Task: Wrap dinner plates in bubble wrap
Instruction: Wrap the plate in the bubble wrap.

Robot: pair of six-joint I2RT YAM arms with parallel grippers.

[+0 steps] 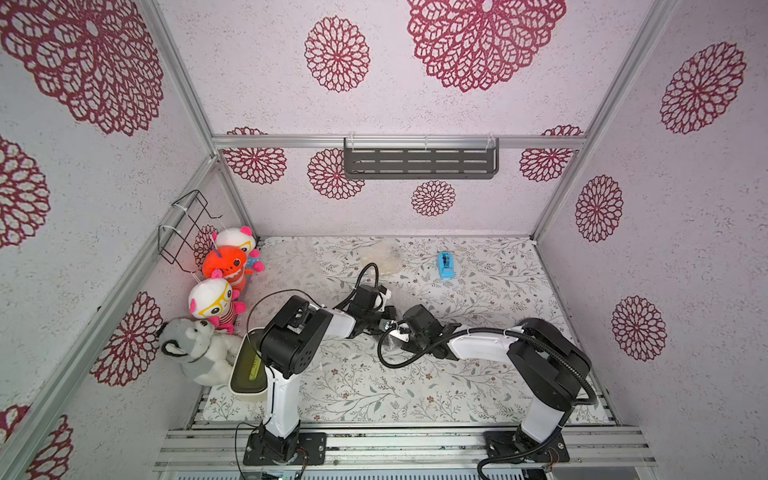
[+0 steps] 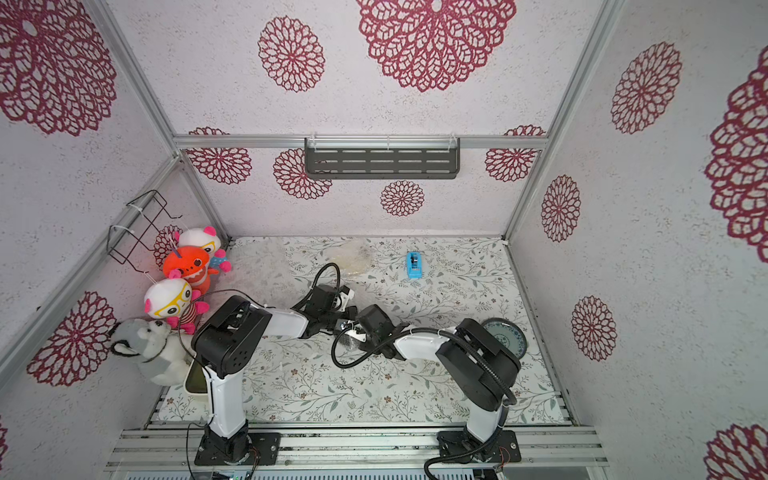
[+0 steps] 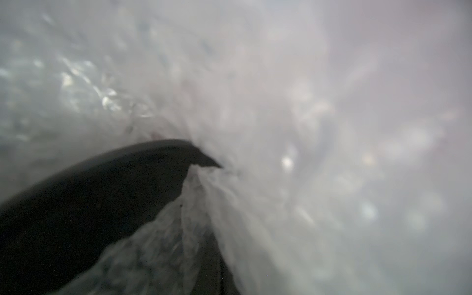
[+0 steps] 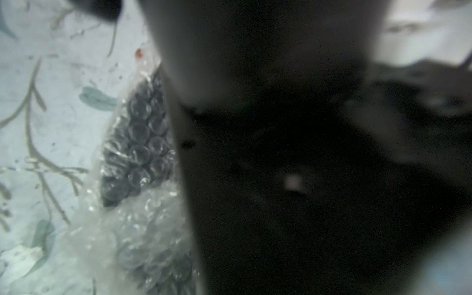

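Note:
Both arms meet at mid-table over a glossy black plate (image 1: pixel 388 343) bundled in bubble wrap (image 1: pixel 395 297). My left gripper (image 1: pixel 388 322) is pressed into the wrap. In the left wrist view, wrap (image 3: pixel 281 102) fills the picture beside a black curved jaw finger, its tip pinching the wrap. My right gripper (image 1: pixel 395 334) is shut next to it. Its wrist view is mostly blocked by a dark blur, with wrapped black plate (image 4: pixel 138 143) at one side. A blue-grey patterned plate (image 2: pixel 505 334) lies bare behind the right arm. A cream plate under wrap (image 1: pixel 384 257) sits at the back.
A blue tape dispenser (image 1: pixel 445 266) stands at the back right. Several plush toys (image 1: pixel 220 291) line the left wall. A cream container with a dark green inside (image 1: pixel 247 365) sits by the left arm's base. A dark shelf (image 1: pixel 419 160) hangs on the back wall.

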